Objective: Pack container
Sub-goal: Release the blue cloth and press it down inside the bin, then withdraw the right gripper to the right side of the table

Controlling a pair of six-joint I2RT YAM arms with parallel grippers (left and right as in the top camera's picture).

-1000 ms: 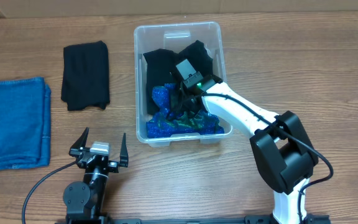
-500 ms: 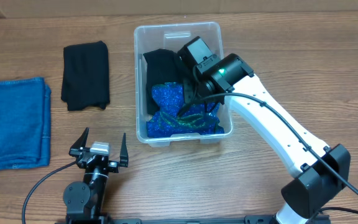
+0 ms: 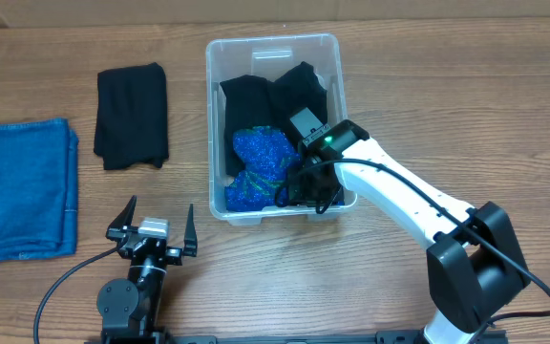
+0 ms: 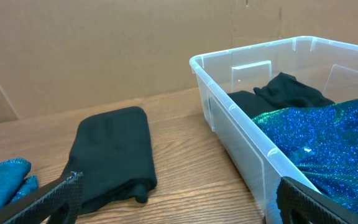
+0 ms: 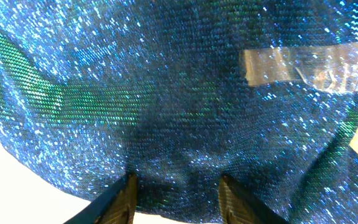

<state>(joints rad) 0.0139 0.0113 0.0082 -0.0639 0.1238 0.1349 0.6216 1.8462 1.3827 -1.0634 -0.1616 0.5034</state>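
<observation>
Right gripper [image 5: 178, 185] in clear container [image 3: 214, 124], jaws partly spread over blue glitter fabric [image 5: 166, 93], left gripper [image 3: 157, 212] jaws wide apart

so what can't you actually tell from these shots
- right wrist view: sparkly blue fabric fills the frame; whether the right hand grips it is unclear
- overhead: that hand's tips are hidden under its own wrist in the container
- left wrist view: frame edges cut off the container's right end and the denim cloth
</observation>
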